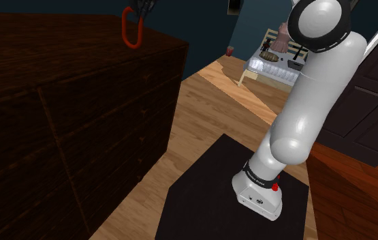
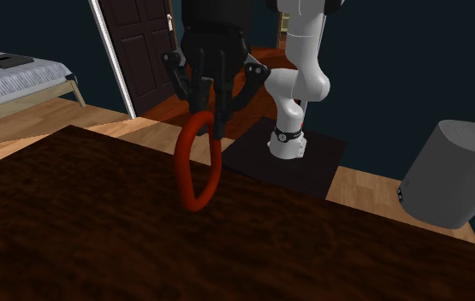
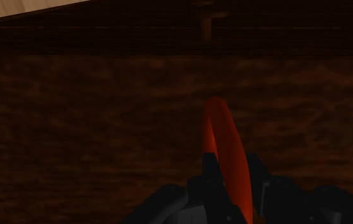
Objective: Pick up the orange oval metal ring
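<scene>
the black gripper is clamped on the upper end of the orange-red ring, which hangs upright over the dark dresser top. i'd lift straight and slowly, so it doesn't swing loose.

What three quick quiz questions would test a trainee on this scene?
1. True or false: the end effector is shut on the red-orange ring.
2. What lies beneath the ring? A) a glass table B) the dark wooden dresser top C) a white carpet
3. Fill in the missing word: the ring is held ____, its long axis vertical, not lying flat.
Key: 1 true; 2 B; 3 upright.
</scene>
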Motion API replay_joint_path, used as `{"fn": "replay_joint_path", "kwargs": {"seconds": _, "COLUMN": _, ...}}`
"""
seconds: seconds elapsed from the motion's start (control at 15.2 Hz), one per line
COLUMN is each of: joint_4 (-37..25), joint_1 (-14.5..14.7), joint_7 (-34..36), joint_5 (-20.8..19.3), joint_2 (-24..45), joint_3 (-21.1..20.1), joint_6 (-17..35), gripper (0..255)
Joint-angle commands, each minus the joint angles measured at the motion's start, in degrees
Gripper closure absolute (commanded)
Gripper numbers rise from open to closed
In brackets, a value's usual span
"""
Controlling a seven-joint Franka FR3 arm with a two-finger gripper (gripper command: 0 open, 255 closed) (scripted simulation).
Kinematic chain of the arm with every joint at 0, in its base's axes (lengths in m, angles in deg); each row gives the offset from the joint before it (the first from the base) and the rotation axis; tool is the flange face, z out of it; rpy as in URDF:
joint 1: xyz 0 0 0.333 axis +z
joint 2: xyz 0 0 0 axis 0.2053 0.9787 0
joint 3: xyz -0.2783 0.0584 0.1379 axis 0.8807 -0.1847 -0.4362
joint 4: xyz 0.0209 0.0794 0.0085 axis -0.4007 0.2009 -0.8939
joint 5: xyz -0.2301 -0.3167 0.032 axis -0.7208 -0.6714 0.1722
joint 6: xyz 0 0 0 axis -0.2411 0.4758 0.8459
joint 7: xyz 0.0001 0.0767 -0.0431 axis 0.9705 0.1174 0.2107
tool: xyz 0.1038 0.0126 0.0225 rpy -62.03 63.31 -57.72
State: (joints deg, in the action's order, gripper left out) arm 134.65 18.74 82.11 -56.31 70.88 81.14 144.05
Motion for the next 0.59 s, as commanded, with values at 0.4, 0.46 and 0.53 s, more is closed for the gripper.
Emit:
{"fn": "replay_joint_path", "kwargs": {"seconds": 0.4, "joint_4": 0.0, "joint_1": 0.0, "joint_7": 0.0, "joint_5": 0.0, "joint_2": 0.0, "joint_3": 0.0, "joint_6": 0.0, "gripper": 255}}
{"fn": "replay_joint_path", "kwargs": {"seconds": 0.46, "joint_4": -1.2, "joint_1": 0.0, "joint_7": 0.0, "joint_5": 0.0, "joint_2": 0.3, "joint_3": 0.0, "joint_6": -0.9, "gripper": 255}}
{"fn": "replay_joint_path", "kwargs": {"seconds": 0.53, "joint_4": -2.5, "joint_1": 0.0, "joint_7": 0.0, "joint_5": 0.0, "joint_2": 0.6, "joint_3": 0.0, "joint_6": -1.8, "gripper": 255}}
